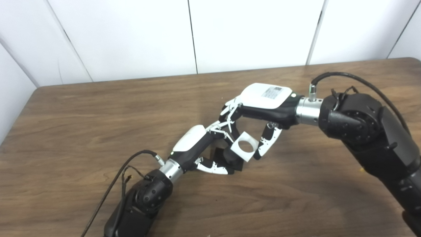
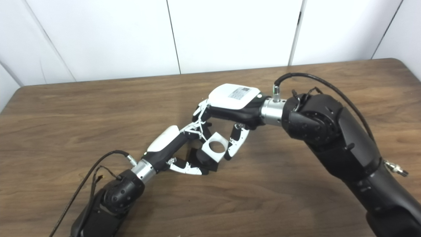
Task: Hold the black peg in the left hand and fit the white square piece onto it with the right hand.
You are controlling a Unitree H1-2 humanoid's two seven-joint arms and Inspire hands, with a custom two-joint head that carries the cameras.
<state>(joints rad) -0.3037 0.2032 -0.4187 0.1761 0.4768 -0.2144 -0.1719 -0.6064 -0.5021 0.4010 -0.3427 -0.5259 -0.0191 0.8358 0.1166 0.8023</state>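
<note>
I see a brown wooden bench (image 1: 98, 108) with a white wall (image 1: 131, 36) behind its far edge. My two arms meet near the middle of the bench. My left hand (image 1: 197, 144) comes in from the near left corner and is closed around the black peg (image 1: 230, 157). Its thumb (image 1: 213, 168) lies along the near side of the peg's flat black base, and its other fingers (image 1: 220, 130) curl over the far side. The base looks like it sits low, on or just above the wood, but I cannot tell if it touches. The peg is short and round and tips toward the right edge of the bench. My right hand (image 1: 263, 105) comes in from the right edge, with its white back facing up. It holds the white square piece (image 1: 245, 146) between its thumb (image 1: 268, 141) on the right and its fingers (image 1: 230, 112) on the left. The piece has a round hole in its middle, and I can see the brown bench through the hole. The piece is tilted and sits right at the tip of the peg, touching it or just beside it. The peg is not through the hole. The fingers of both hands are very close together above the piece. A black cable (image 1: 355, 80) loops over my right wrist, and another cable (image 1: 115, 184) hangs by my left wrist.
</note>
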